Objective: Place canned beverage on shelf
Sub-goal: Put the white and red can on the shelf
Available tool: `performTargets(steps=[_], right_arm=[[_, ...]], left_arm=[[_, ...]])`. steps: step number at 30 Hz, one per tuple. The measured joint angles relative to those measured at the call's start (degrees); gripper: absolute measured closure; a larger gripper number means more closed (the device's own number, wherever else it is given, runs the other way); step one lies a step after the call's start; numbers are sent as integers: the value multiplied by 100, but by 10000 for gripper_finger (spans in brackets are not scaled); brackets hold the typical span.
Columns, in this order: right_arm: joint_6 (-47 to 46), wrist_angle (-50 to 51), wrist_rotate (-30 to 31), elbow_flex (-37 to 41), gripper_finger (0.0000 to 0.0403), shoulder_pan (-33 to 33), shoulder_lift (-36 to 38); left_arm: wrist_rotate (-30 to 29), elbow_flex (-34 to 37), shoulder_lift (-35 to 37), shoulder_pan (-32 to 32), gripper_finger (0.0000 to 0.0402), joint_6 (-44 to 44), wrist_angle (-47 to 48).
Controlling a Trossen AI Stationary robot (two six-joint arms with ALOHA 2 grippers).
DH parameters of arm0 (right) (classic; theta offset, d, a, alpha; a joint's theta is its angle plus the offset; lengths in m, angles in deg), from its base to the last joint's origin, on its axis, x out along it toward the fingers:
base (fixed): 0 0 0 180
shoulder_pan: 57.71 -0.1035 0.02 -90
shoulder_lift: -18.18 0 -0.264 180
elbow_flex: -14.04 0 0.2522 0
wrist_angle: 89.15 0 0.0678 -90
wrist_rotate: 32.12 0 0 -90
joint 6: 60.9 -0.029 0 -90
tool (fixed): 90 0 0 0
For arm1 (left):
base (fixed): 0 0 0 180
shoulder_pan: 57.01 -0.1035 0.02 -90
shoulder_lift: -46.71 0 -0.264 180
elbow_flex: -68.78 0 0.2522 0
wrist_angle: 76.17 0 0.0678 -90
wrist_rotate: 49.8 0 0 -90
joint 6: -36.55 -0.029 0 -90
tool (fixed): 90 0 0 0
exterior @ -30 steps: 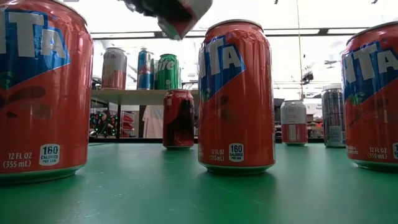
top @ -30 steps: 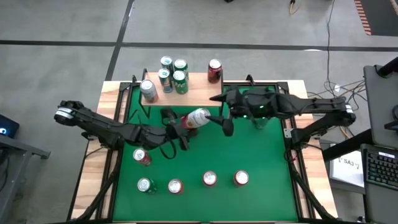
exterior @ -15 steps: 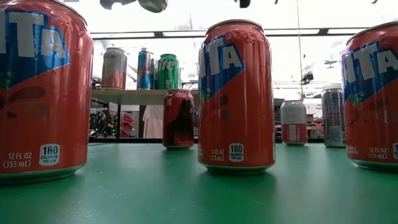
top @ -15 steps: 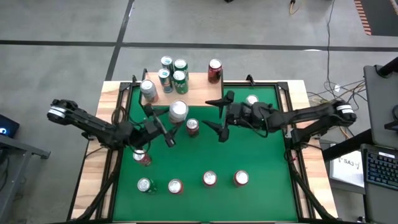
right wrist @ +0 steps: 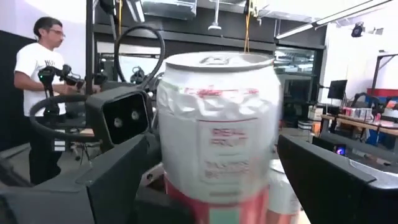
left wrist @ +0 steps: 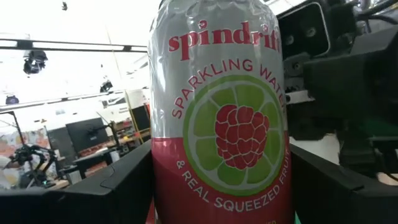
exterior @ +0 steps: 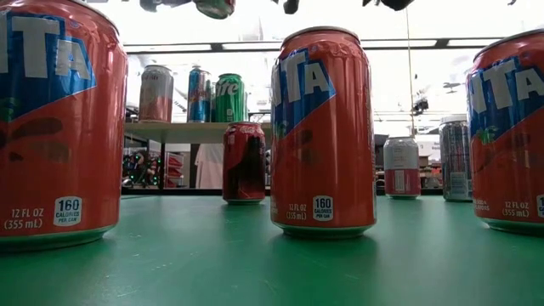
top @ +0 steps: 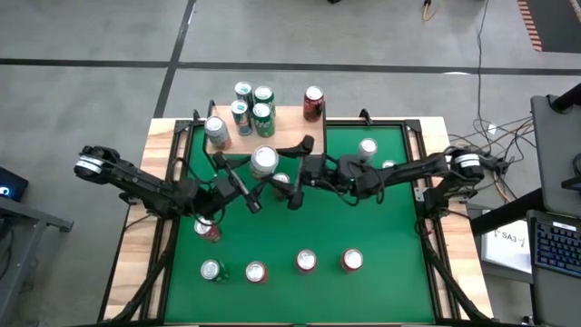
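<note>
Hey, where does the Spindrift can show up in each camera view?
High: Spindrift can mid-table, in front of the shelf.
Low: only its base at the top edge.
Left wrist: fills the centre.
Right wrist: centre.
Shared landmark: the left gripper holding it.

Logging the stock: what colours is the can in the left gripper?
The can: silver-white above, red below, with a lime-and-raspberry emblem; left wrist view.
</note>
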Motion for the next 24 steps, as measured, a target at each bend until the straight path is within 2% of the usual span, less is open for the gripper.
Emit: performTargets(steps=[7, 14, 20, 24], right_arm=[[143, 58, 173, -498, 57, 2, -370], [38, 223, 225, -560, 120, 59, -368], [-32, 317, 234, -555, 120, 62, -368], [-10, 308, 236, -551, 120, 88, -302]], left_arm=[[-3, 2, -54, 0, 121, 14, -27], [-27, 4, -54, 4, 118, 60, 4], [10, 4, -54, 7, 43, 53, 6], [11, 4, -52, 7, 35, 55, 14]])
